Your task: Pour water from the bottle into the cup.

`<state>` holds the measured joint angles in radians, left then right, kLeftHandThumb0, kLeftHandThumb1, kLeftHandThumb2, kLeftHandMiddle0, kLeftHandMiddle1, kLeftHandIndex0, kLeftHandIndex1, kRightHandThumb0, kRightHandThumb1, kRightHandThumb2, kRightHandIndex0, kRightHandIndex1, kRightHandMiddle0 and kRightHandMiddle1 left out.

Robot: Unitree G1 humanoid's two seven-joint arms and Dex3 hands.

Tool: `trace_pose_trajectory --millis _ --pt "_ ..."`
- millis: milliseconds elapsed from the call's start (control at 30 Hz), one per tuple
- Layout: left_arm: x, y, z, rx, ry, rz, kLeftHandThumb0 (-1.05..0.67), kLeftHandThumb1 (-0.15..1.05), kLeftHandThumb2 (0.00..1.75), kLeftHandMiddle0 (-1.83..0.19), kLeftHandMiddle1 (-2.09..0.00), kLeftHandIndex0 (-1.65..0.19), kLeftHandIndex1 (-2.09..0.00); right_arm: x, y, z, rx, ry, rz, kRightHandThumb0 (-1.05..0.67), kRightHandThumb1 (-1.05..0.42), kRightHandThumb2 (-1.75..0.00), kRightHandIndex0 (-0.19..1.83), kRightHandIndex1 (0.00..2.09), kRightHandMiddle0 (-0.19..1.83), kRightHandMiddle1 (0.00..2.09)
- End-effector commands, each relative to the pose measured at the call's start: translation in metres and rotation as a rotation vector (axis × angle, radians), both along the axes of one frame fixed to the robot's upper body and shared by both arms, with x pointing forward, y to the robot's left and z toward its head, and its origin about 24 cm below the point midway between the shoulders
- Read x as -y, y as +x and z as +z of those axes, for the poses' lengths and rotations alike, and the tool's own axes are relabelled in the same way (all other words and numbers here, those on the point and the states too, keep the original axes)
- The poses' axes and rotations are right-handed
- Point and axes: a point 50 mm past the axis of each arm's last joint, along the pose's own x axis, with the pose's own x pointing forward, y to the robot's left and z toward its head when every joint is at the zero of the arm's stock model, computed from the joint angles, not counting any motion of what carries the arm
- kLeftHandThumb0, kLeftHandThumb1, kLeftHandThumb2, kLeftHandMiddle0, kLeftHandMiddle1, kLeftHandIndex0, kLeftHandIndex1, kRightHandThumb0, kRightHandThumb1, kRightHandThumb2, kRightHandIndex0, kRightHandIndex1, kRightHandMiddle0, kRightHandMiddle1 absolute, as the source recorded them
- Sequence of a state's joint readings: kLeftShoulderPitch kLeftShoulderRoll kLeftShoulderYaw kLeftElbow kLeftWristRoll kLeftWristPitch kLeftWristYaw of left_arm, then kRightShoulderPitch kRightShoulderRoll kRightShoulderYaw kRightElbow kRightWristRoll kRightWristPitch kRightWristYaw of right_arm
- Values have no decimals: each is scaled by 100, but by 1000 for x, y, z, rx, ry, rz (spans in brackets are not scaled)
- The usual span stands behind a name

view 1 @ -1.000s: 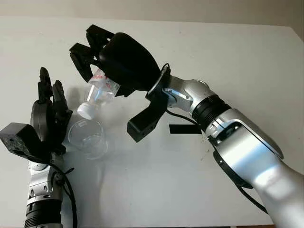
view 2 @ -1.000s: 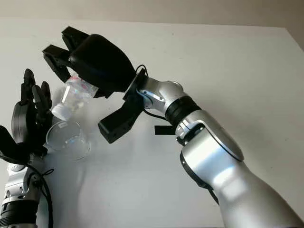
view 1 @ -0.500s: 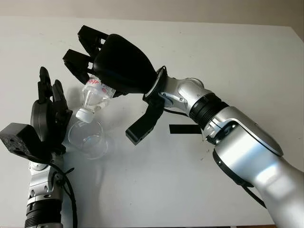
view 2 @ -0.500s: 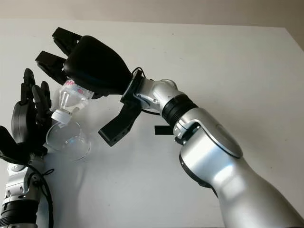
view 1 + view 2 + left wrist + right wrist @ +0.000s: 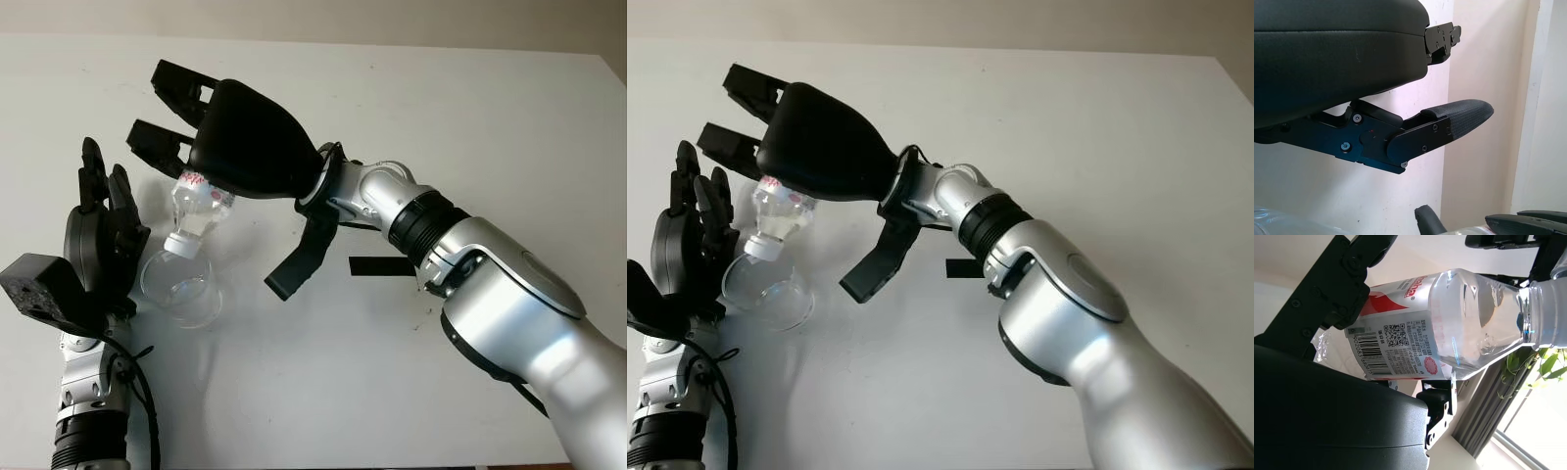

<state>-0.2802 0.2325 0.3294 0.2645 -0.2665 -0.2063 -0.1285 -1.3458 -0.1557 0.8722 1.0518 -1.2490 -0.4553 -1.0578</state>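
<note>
One bottle (image 5: pixel 199 208) in right robot hand (image 5: pixel 211 137) — tipped over one cup (image 5: pixel 179 286).

Bottle (image 5: pixel 1449 333) label: barcode w/ digits approx "02083", QR code; brand illegible.

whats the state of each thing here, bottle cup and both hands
bottle: tilted neck-down over the cup, white cap still on, held in the right hand
cup: clear, on the table beside the left hand, looks empty
right hand: raised above the table, shut on the bottle
left hand: upright just left of the cup, open
table: white, carries the cup
</note>
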Motion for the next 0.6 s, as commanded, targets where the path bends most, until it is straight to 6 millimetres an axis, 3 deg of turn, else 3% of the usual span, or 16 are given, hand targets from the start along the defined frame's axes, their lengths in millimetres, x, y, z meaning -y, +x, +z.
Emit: trace_pose_trajectory --millis 0,300,467,567 --pt "1 -1 -6 -19 -9 1 -73 105 74 13 -5 18 -5 -6 -4 17 68 10 27 -41 -105 -17 110 209 71 209" --pt "1 -2 -7 -23 -1 -3 -74 105 75 13 -5 18 -5 -6 -5 17 38 18 35 -42 -105 -15 115 209 77 209" --pt "1 -1 -7 -22 -6 -5 -74 105 75 14 -5 19 -4 -4 -3 16 -254 115 74 -35 -105 -15 118 209 75 209" --pt "1 -1 -8 -24 -14 -3 -74 105 75 13 -5 18 -4 -1 0 16 -420 158 80 -26 -104 -19 96 209 57 208"
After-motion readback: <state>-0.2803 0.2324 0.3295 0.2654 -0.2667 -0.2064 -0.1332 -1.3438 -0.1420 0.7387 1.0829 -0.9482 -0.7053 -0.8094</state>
